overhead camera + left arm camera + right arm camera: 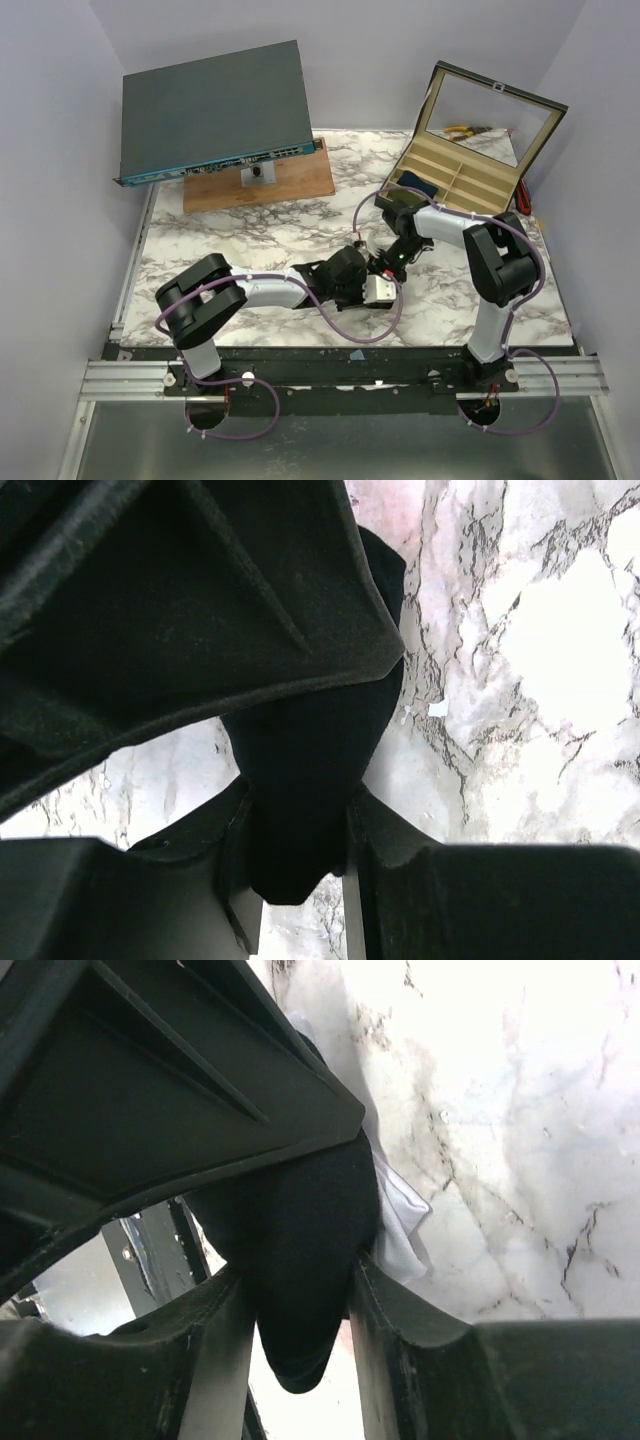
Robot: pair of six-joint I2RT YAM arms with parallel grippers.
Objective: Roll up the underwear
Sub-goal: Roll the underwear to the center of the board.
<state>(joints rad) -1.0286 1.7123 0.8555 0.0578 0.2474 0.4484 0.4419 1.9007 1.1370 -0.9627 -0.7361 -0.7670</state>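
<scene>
The underwear is a bunched black garment with a white patch, lying mid-table between the two grippers. In the left wrist view my left gripper is shut on a fold of its black fabric, just above the marble. In the right wrist view my right gripper is opening around another black fold, with a white piece beside it. In the top view the left gripper and the right gripper almost touch. Most of the garment is hidden under them.
An open wooden box with dividers stands at the back right, a small dark blue fabric roll in its near-left compartment. A dark flat device on a wooden board stands at the back left. The marble table ends just ahead of the arm bases.
</scene>
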